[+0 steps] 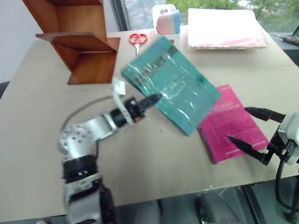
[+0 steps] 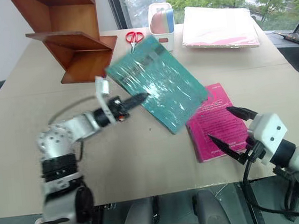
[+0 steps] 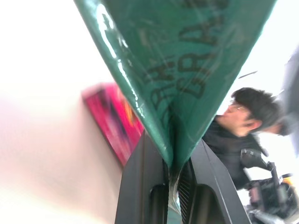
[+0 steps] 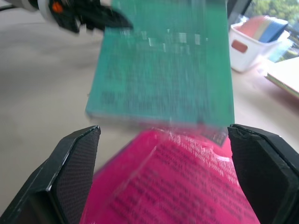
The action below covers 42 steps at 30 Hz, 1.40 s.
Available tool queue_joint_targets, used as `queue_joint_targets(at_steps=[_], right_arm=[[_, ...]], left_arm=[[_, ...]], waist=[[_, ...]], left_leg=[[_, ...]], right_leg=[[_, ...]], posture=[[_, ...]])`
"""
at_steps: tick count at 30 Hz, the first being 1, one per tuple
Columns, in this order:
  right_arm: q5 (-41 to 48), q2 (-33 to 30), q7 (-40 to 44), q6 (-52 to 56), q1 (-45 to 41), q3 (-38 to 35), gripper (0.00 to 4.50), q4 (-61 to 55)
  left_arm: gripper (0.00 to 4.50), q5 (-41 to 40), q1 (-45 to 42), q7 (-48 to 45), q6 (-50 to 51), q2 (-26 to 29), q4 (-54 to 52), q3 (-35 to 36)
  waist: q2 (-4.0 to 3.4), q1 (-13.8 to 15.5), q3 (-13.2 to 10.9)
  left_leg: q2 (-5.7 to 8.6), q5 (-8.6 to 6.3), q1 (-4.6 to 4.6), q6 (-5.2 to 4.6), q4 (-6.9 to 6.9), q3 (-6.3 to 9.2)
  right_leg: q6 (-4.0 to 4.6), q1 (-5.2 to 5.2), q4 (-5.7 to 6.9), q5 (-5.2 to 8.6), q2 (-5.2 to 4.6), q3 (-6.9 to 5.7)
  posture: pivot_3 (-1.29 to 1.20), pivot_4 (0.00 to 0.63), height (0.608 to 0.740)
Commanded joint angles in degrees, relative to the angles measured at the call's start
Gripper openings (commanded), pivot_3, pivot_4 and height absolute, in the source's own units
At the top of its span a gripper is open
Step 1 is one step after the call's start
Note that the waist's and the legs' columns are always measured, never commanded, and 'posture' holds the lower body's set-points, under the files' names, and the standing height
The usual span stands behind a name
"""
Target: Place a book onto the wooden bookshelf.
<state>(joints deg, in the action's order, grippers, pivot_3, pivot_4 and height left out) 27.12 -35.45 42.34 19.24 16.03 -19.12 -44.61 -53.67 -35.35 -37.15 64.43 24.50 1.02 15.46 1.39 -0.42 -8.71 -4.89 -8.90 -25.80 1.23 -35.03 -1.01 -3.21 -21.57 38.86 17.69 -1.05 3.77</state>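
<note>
Left hand (image 1: 156, 97) is clamping the book (image 1: 172, 85) at one edge, fingers pinched together on the cover, and the book is hanging tilted in the air off the bench (image 1: 26, 114), partly over the pink book (image 1: 232, 122), which is lying flat below and beside it. The wooden bookshelf (image 1: 75, 37) is sitting close to the book, at the bench's far left corner. Right hand (image 2: 228, 129) is hovering with fingers spread apart over the near edge of the pink book, gripping nothing. The book is looking stiff, thick and probably heavy for a one-edge pinch; the glossy wrap is likely slippery, so it could be pivoting or sliding in the jaws. Judging by this, a deeper bite near the spine would be holding better than the thin edge. Scissors (image 1: 138, 39) and a white tub (image 1: 166, 19) are sitting near the bookshelf, so the swing path is needing care.
</note>
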Motion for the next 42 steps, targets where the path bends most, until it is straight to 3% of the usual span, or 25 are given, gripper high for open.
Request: queue_joint_targets(at_steps=[1, 3, 6, 10, 15, 16, 20, 24, 28, 34, 38, 42], right_arm=[[2.47, 0.41, 0.42, -1.68, -3.16, 0.59, 4.50, 1.20], [3.07, 0.81, 0.09, -1.79, -6.90, 2.03, 4.50, 3.37], [1.46, 1.44, 0.16, -3.41, -12.87, 5.42, 4.50, 7.99], [-0.06, 3.02, 0.14, -5.59, -18.31, 9.02, 4.50, 12.64], [-1.43, 4.21, -0.22, -7.34, -20.76, 11.43, 4.50, 14.88], [-1.89, 4.69, -0.49, -7.95, -21.29, 12.01, 4.50, 15.43], [-3.13, 6.22, -1.97, -8.58, -23.00, 13.47, 4.50, 15.87], [-4.00, 7.08, -3.18, -8.60, -23.66, 14.20, 4.50, 15.58], [-4.39, 7.86, -4.26, -8.46, -24.40, 14.87, 4.50, 14.83], [-6.95, 9.10, -8.08, -8.98, -31.41, 14.87, 4.50, 15.40], [-2.94, 9.95, -11.44, -3.15, -40.09, 14.19, 4.50, 13.72], [-2.68, 9.75, -11.76, -1.54, -41.84, 15.38, 4.50, 12.87]], left_arm=[[0.04, 5.77, -5.01, -12.42, -12.20, 4.98, -2.49, -4.73], [0.04, 14.05, -11.75, -16.93, -22.85, 9.57, -1.07, -8.69], [0.04, 37.48, -22.97, -22.09, -47.86, 19.27, 4.60, -20.80], [0.04, 57.66, -38.20, -23.47, -72.39, 25.46, 22.27, -30.80], [0.04, 69.94, -49.45, -21.11, -85.41, 26.37, 40.11, -36.02], [0.04, 75.52, -53.58, -18.17, -87.40, 26.74, 44.73, -38.68], [0.04, 87.19, -63.18, -10.89, -91.12, 25.81, 56.60, -44.92], [0.04, 90.70, -66.79, -7.18, -93.69, 22.97, 63.71, -46.59], [0.04, 97.00, -69.29, -5.31, -89.95, 22.02, 69.72, -50.47], [0.04, 100.16, -68.88, -4.53, -83.28, 20.70, 74.79, -51.98], [0.04, 102.03, -69.89, -3.26, -80.40, 19.94, 75.94, -52.66], [0.04, 102.58, -70.49, -4.25, -79.76, 19.82, 76.33, -52.42]], waist=[[0.00, 0.48, -0.03], [0.13, 0.89, -0.12], [0.31, 1.04, -0.39], [0.21, 1.13, -0.39], [0.08, 1.13, -0.62], [0.15, 1.15, -0.66], [0.20, 0.77, -1.21], [0.18, 1.06, -1.23], [0.20, 1.10, -1.26], [0.16, -0.05, -1.33], [0.16, -0.16, -1.36], [0.18, 0.06, -1.37]], left_leg=[[0.01, 0.00, -0.02, 0.00, 0.00, 0.00], [0.02, 0.00, -0.04, 0.00, -0.01, -0.01], [0.00, 0.02, -0.06, 0.01, -0.04, 0.01], [0.01, 0.01, -0.06, 0.00, 0.01, -0.18], [0.01, 0.00, -0.13, -0.01, 0.18, -0.19], [0.00, 0.00, -0.14, -0.01, 0.21, -0.18], [-0.02, 0.01, -0.23, -0.01, 0.10, -0.23], [-0.02, 0.01, -0.27, -0.01, 0.13, -0.23], [-0.02, 0.01, -0.50, -0.01, 0.05, -0.21], [-0.03, 0.01, -0.61, 0.00, 0.01, -0.20], [-0.03, 0.01, -0.62, 0.00, -0.01, -0.20], [-0.03, 0.02, -0.90, 0.01, -0.04, -0.17]], right_leg=[[0.00, 0.00, -0.02, 0.00, -0.01, -0.01], [0.00, 0.00, -0.02, 0.00, -0.03, -0.01], [0.00, -0.08, 0.02, -0.01, 0.04, -0.02], [-0.01, -0.06, -0.14, 0.00, 0.02, 0.18], [-0.02, -0.19, -0.15, 0.04, 0.03, 0.14], [-0.04, -0.19, -0.12, 0.07, 0.03, 0.13], [-0.07, -0.32, 0.00, 0.06, 0.04, 0.17], [-0.07, -0.38, -0.02, 0.06, 0.03, 0.15], [-0.07, -0.55, 0.04, 0.05, 0.02, 0.10], [-0.08, -0.71, 0.16, 0.05, 0.03, 0.11], [-0.08, -0.71, 0.18, 0.05, 0.02, 0.09], [-0.07, -0.96, 0.26, 0.04, 0.02, 0.06]], posture=[[0.00, 0.150, 0.740], [0.00, 0.150, 0.740], [0.00, 0.150, 0.740], [0.00, 0.150, 0.740], [0.00, 0.150, 0.740], [0.00, 0.150, 0.740], [0.00, 0.150, 0.740], [0.00, 0.150, 0.740], [0.00, 0.150, 0.740], [0.00, 0.150, 0.740], [0.00, 0.150, 0.740], [0.00, 0.150, 0.740]])
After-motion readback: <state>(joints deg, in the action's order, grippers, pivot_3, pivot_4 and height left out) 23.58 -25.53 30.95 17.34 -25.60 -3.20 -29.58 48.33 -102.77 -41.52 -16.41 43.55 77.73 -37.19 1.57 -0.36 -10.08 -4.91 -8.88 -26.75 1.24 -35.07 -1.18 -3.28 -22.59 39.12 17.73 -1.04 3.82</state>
